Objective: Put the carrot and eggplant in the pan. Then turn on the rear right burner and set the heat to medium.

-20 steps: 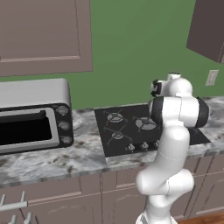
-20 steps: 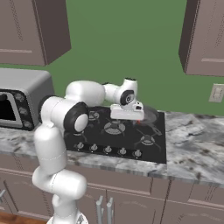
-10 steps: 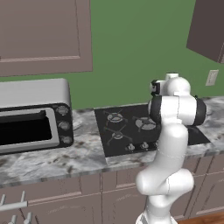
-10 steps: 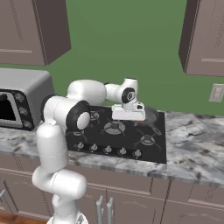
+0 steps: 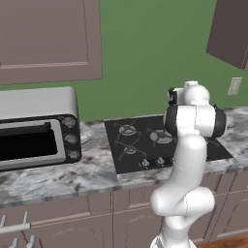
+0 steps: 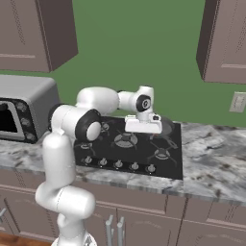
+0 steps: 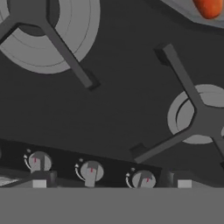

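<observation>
The carrot (image 7: 209, 7) is seen in the hand view as an orange rounded end cut off by the top edge, lying on a grey curved surface at the upper right corner that appears to be the pan (image 7: 183, 11); most of both is out of frame. The eggplant cannot be made out in any of the pictures.

In the right base view the pan (image 6: 166, 127) is partly hidden behind the white hand of the arm, and its contents cannot be told. The gripper (image 6: 142, 129) is held over the front of the cooktop (image 6: 129, 144), in front of the pan and to its left. In the hand view the two dark finger tips (image 7: 52, 177) are seen far apart near the bottom, with nothing between them, so the pincer is spread wide and empty.

In the left base view the right part of the cooktop (image 5: 145, 140) is blocked by the arm's upper body. The toaster oven (image 5: 36, 128) is cut by the left edge both there and in the right base view.

Three knobs (image 7: 91, 171) are shown close in the hand view, each with a red pointer mark; faint white arcs beside them are too small to read. No writing can be read anywhere.
</observation>
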Controlling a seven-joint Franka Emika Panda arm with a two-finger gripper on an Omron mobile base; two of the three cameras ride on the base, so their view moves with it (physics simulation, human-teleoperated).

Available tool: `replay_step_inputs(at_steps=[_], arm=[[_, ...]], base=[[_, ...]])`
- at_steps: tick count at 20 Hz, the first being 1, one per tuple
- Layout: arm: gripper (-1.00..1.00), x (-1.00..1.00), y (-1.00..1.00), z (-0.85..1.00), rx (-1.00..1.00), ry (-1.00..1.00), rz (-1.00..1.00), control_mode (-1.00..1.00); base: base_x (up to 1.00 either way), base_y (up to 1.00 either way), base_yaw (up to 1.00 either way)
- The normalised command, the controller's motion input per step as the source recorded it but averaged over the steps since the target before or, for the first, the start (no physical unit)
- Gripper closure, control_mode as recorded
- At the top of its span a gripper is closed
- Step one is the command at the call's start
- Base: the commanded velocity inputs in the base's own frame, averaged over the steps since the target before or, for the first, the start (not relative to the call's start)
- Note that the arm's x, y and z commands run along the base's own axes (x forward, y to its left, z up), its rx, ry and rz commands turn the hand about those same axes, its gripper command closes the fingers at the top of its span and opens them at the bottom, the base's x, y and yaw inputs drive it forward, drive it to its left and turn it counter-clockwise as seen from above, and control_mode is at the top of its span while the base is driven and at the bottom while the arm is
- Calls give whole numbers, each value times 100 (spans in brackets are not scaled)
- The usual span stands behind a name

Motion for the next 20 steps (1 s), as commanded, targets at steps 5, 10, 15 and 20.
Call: replay_step_inputs(at_steps=[5,10,15,20], arm=[[-100,-8,0,0,0,9,0,-100],[-100,-4,0,0,0,11,0,-100],[-100,0,-1,0,0,11,0,-100],[-100,0,-3,0,0,11,0,-100]], base=[[0,0,0],[0,0,0],[0,0,0],[0,0,0]])
